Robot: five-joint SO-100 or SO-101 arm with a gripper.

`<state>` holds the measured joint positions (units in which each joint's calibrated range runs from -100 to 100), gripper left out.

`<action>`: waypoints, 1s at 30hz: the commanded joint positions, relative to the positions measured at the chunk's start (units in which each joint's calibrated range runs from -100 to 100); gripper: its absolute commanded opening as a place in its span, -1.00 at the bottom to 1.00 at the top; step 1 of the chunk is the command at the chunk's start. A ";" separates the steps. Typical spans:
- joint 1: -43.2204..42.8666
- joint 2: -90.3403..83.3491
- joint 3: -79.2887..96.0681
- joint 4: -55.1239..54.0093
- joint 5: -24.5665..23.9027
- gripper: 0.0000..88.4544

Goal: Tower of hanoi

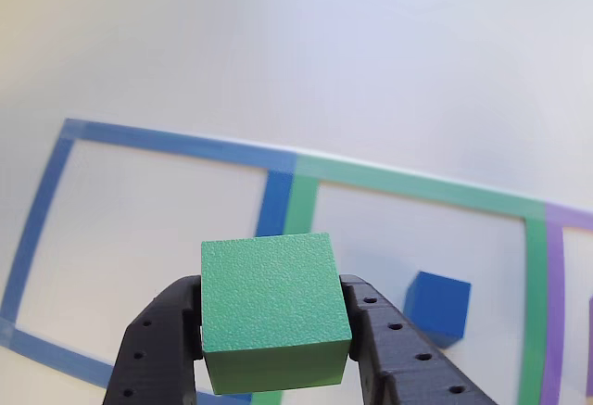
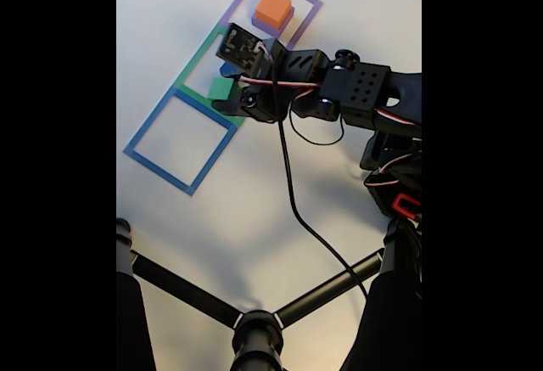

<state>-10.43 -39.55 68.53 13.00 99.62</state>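
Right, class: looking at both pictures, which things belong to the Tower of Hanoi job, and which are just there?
Part of the job:
- green cube, clamped in the gripper
- blue cube, inside the green tape square
- orange block, on the purple slab
- blue tape square
- purple tape square

Just there:
- black cable
- tripod legs

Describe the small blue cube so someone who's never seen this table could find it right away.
Find the row of three tape squares on the white table and take the middle, green tape square. The blue cube sits inside it, smaller than the green cube held in the gripper.
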 commanded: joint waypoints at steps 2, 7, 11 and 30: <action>-3.56 2.86 5.85 -18.62 0.38 -0.87; -5.46 10.39 8.39 -31.01 0.38 -0.87; -7.37 17.92 8.57 -40.15 0.38 -0.87; -13.16 51.81 -2.70 -64.11 0.38 -0.87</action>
<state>-22.72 10.30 69.22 -47.77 99.62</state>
